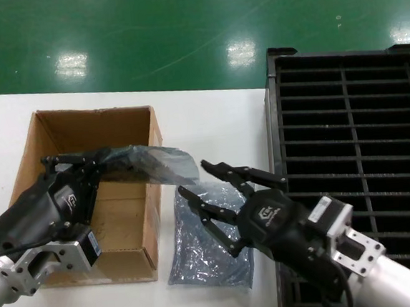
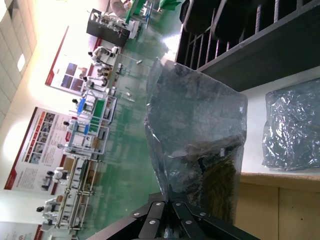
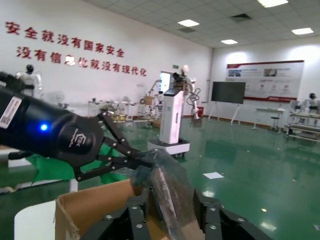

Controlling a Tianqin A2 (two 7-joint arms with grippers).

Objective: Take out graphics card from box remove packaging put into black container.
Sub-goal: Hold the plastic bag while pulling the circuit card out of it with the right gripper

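The brown box (image 1: 127,210) stands open at the table's left. Above its left-middle part my left gripper (image 1: 104,162) is shut on one edge of the packaging (image 1: 156,165), a grey-blue bag held out sideways toward the right. In the left wrist view the jaws (image 2: 170,192) pinch the packaging's (image 2: 200,120) edge, and the see-through bag is empty, with the box showing through it. My right gripper (image 1: 193,177) is open at the bag's free end; in the right wrist view its fingers (image 3: 139,202) stand either side of the packaging (image 3: 167,180). The black container (image 1: 354,133) is at the right.
A second crinkly grey-blue bag (image 1: 210,250) lies flat on the white table (image 1: 209,117) between the box and the container, under my right gripper. The green floor lies beyond the table's far edge.
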